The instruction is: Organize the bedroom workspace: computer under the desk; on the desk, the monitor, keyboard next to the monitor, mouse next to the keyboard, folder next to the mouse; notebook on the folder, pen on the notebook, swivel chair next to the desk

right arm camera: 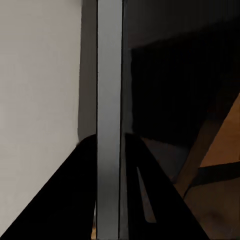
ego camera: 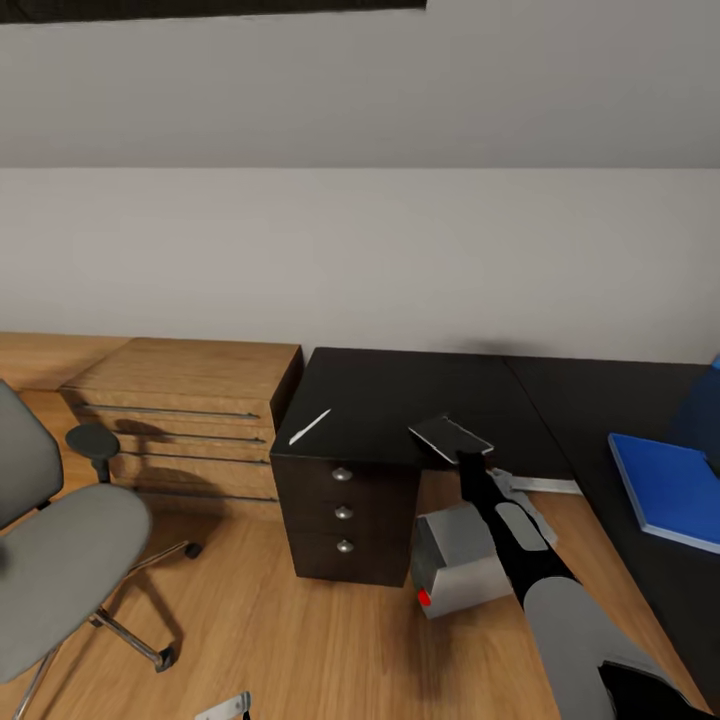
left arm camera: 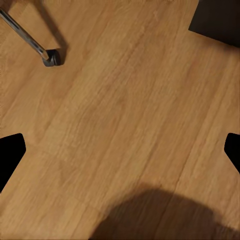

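My right gripper (ego camera: 464,457) is shut on the notebook (ego camera: 450,437), a small grey rectangle held just above the front edge of the black desk (ego camera: 400,385). In the right wrist view the notebook (right arm camera: 109,100) runs edge-on as a grey strip between the fingers (right arm camera: 75,195). The pen (ego camera: 310,427) lies on the desk above the drawers. The blue folder (ego camera: 668,487) lies flat on the desk's right wing. The computer (ego camera: 462,560) sits on the floor under the desk, red button showing. The swivel chair (ego camera: 60,545) stands at the left. My left gripper (left arm camera: 120,150) hangs open over bare floor.
A light wooden dresser (ego camera: 190,415) stands against the wall left of the desk's drawer unit (ego camera: 343,515). A chair leg with a caster (left arm camera: 51,57) lies near my left gripper. Another blue object (ego camera: 712,395) shows at the far right edge.
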`<state>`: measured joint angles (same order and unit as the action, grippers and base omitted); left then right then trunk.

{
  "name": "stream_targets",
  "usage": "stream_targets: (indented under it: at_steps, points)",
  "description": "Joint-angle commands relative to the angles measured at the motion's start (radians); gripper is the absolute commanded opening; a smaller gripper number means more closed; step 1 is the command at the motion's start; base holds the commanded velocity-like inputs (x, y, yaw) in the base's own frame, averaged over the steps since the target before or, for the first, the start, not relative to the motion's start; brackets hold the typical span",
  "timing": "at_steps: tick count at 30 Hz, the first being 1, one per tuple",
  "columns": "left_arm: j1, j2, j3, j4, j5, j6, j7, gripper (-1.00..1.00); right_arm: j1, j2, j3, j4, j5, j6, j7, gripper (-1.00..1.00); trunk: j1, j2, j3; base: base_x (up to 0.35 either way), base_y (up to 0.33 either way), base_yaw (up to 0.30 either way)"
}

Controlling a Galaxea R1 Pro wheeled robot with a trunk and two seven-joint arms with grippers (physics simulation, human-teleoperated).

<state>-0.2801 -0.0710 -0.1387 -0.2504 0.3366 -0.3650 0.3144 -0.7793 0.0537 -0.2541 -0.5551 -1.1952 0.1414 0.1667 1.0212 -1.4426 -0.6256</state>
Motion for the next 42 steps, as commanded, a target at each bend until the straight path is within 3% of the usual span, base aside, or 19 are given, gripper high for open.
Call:
stream_targets:
  at_steps: [1,8,15,23,42]
  points:
    - [-0.001,0.0,-0.009,0.0,0.007,-0.003,0.006,1.0,0.011,0.001,-0.008,-0.036,-0.009,0.008,0.004,-1.0,-0.004,0.007,0.002,0.0,0.0,0.0]
    - [-0.001,-0.001,-0.009,0.002,0.007,-0.002,0.005,1.0,0.051,-0.006,-0.011,-0.152,-0.011,0.006,-0.001,-1.0,-0.031,0.056,0.024,0.0,0.0,-0.025]
    - [-0.001,-0.001,-0.008,0.002,0.007,-0.002,0.003,1.0,0.054,-0.034,-0.025,-0.176,-0.013,0.006,-0.007,-1.0,-0.058,0.105,0.046,0.0,0.0,-0.231]
    - [-0.001,-0.001,-0.007,0.002,0.007,-0.003,0.002,1.0,0.054,-0.073,-0.121,-0.2,-0.015,0.009,-0.039,-1.0,-0.058,0.105,0.046,0.0,0.0,-0.259]
    - [-0.001,-0.003,-0.007,0.003,0.007,-0.003,0.002,1.0,0.054,-0.098,-0.175,-0.201,-0.015,0.009,-0.041,-1.0,-0.058,0.105,0.046,0.0,0.0,-0.26]
